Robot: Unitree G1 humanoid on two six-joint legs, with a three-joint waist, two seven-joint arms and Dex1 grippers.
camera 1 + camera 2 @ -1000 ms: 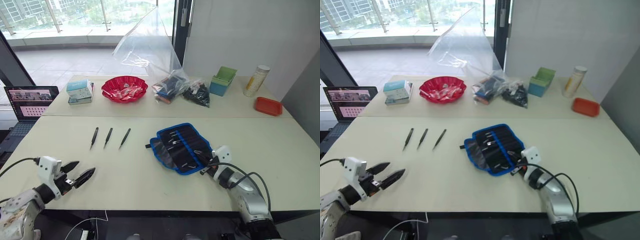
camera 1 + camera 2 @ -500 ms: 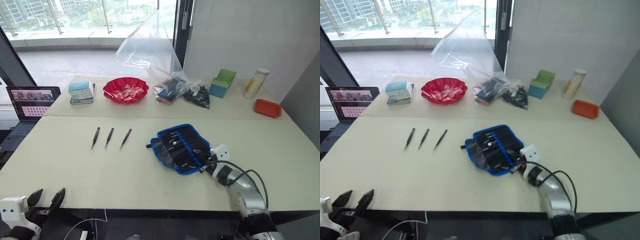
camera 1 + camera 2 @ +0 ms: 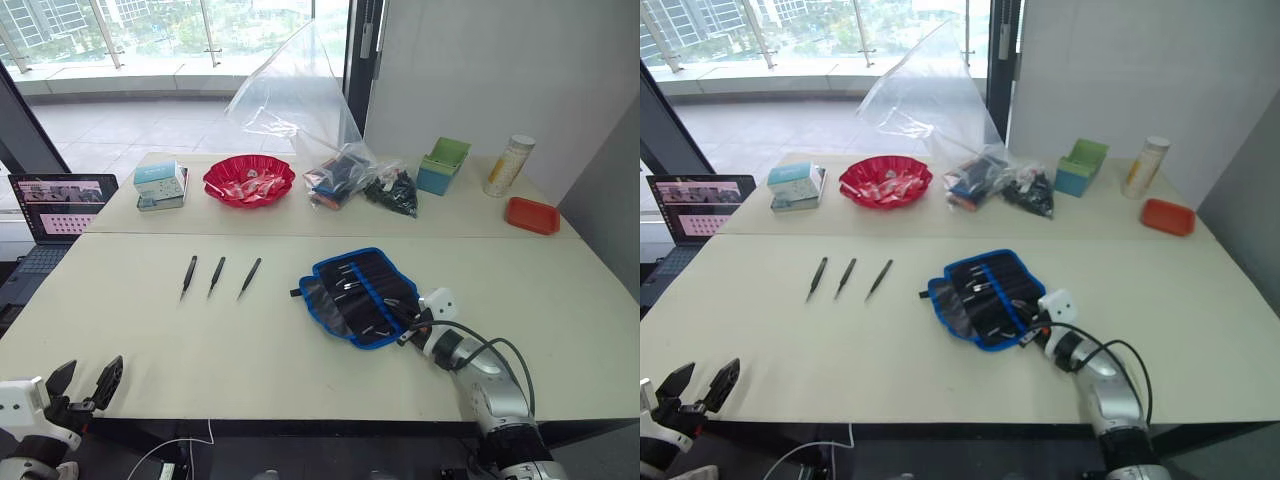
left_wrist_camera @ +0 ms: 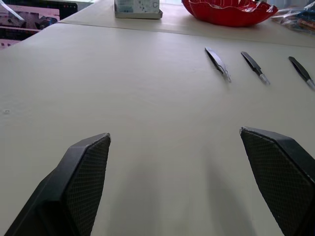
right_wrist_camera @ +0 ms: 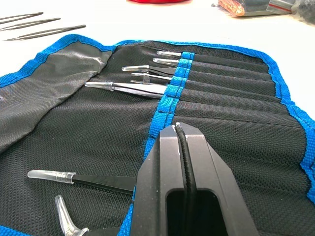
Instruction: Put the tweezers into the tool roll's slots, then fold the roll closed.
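The tool roll [image 3: 355,295] lies open right of the table's middle, black with blue edging. Several tweezers with clear tip caps [image 5: 142,88] sit in its slots. Three bare black tweezers [image 3: 216,274] [image 4: 254,66] lie side by side to its left, and show far ahead of the left gripper. My right gripper [image 3: 410,335] rests at the roll's near right corner, shut [image 5: 177,127] on nothing. At the table's front left edge my left gripper [image 3: 85,382] is open and holds nothing [image 4: 174,133].
Along the far table stand a small box [image 3: 160,185], a red bowl [image 3: 249,178], clear plastic bags of dark items [image 3: 350,180], a green box [image 3: 444,163], a bottle [image 3: 509,164] and a red tray [image 3: 532,214]. A laptop [image 3: 60,200] sits off the left side.
My left gripper has drawn back from over the table to its front left edge, and has stayed open. The right gripper has stayed at the roll.
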